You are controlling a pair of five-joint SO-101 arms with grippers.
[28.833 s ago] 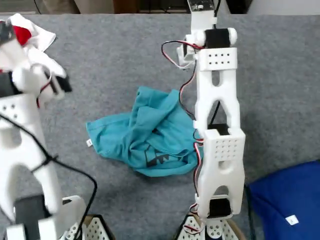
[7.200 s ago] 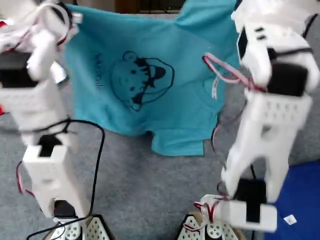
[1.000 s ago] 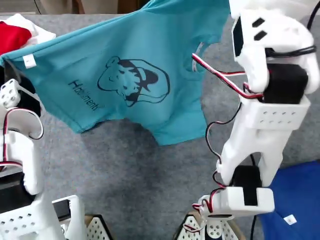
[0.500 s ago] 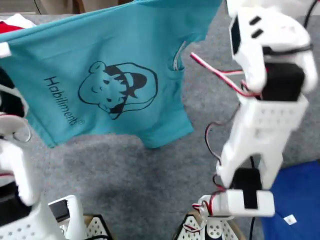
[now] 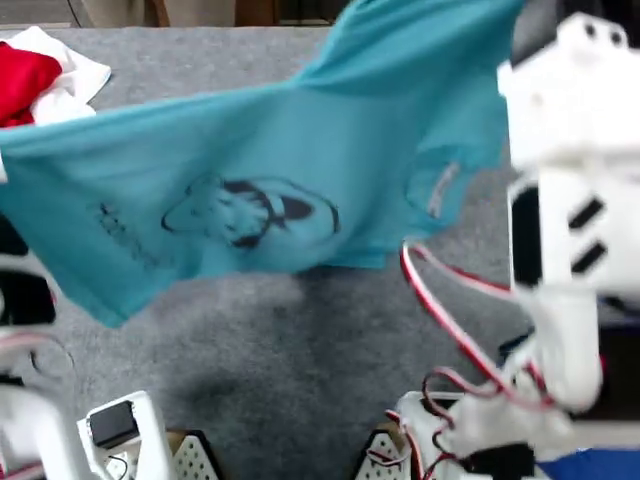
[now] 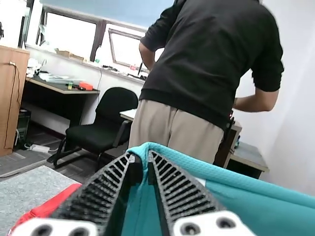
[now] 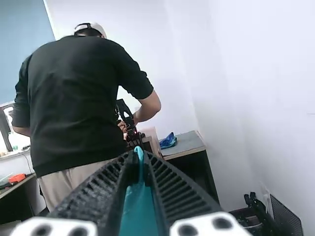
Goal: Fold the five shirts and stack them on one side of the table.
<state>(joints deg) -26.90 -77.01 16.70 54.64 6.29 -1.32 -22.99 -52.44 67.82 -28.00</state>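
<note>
While both arms are raised, the teal shirt [image 5: 300, 190] hangs spread between them over the grey table [image 5: 300, 380], print facing the high camera. Left gripper [image 6: 141, 158]: jaws nearly closed, pinching the shirt's edge. Right gripper [image 7: 139, 154]: likewise clamped on a thin fold of teal fabric. Red shirt [image 5: 25, 75] and white shirt [image 5: 82, 72] lie bunched together at 1 far corner.
</note>
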